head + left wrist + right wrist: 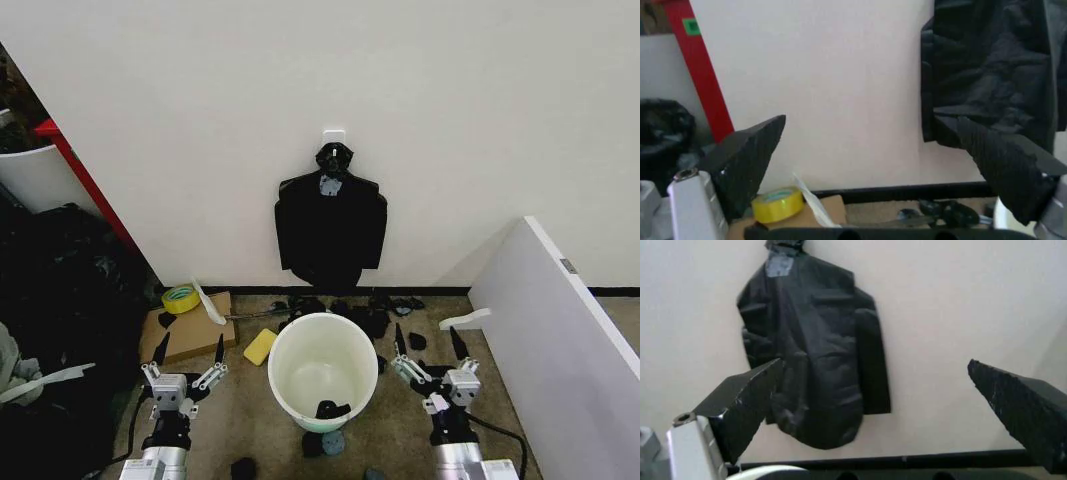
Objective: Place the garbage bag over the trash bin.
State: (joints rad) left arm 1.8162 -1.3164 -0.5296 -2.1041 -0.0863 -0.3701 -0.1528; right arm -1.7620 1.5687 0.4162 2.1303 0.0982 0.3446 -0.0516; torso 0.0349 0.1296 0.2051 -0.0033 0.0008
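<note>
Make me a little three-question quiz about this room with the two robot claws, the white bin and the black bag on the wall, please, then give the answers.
1. Where is the garbage bag?
A. Hanging on the wall behind the bin
B. Stretched over the bin's rim
C. Held in the left claw

2. What colour is the tape roll on the floor?
A. Red
B. Yellow
C. Blue

3. How do the left gripper and the right gripper stand?
A. Both shut
B. One open, one shut
C. Both open

Answers:
1. A, it hangs from a wall hook above the trash bin.
2. B, it shows bright yellow beside the cardboard.
3. C, each pair of fingers is spread apart and holds nothing.
</note>
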